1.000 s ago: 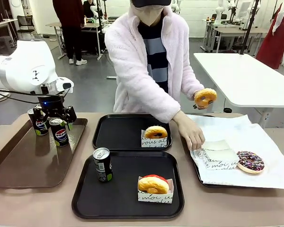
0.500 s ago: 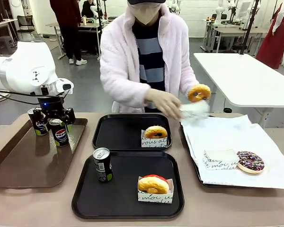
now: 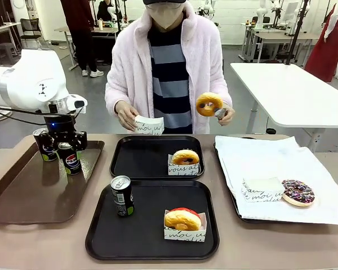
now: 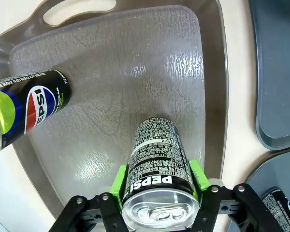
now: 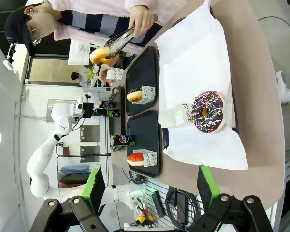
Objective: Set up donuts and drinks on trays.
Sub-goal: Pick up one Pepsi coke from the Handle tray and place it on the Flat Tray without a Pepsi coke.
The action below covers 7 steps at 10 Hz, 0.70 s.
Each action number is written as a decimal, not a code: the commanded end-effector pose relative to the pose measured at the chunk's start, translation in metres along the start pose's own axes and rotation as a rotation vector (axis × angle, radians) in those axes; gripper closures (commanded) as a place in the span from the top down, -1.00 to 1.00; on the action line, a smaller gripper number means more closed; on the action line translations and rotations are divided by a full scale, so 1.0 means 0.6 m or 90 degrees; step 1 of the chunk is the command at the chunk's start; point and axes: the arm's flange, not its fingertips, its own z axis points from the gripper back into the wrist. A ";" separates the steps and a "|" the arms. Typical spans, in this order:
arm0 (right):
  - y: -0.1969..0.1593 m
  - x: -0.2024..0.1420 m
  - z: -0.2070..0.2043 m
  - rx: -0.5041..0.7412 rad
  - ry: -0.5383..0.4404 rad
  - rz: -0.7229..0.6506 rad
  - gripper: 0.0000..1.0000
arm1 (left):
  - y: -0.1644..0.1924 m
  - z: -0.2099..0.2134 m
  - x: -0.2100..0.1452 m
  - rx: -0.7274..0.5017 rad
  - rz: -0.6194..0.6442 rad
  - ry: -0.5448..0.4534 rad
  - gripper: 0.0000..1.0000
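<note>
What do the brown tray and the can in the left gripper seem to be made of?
The brown tray: probably moulded plastic, faint wood-grain pattern, semi-gloss; light glares off its floor. The can: thin metal, likely aluminium; black printed wall, bare silver top with pull tab.

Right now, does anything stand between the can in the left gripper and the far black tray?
Nothing visible beyond the brown tray's rim. The left gripper is shut on the can; the far black tray is bare at left, its donut sits right.
</note>
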 end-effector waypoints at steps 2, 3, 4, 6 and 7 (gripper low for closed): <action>-0.001 0.003 0.000 0.014 -0.007 0.011 1.00 | 0.000 0.021 -0.009 0.003 0.017 0.006 -1.00; -0.001 0.003 0.000 0.014 -0.007 0.011 1.00 | -0.001 0.046 -0.023 0.009 0.018 0.012 -1.00; -0.001 0.003 0.000 0.014 -0.007 0.011 1.00 | -0.001 0.083 -0.048 0.008 0.013 0.007 -1.00; -0.001 0.003 0.000 0.014 -0.007 0.011 1.00 | 0.002 0.139 -0.090 0.002 0.023 0.007 -1.00; -0.001 0.003 0.000 0.014 -0.007 0.011 1.00 | 0.004 0.156 -0.106 -0.004 0.025 0.005 -1.00</action>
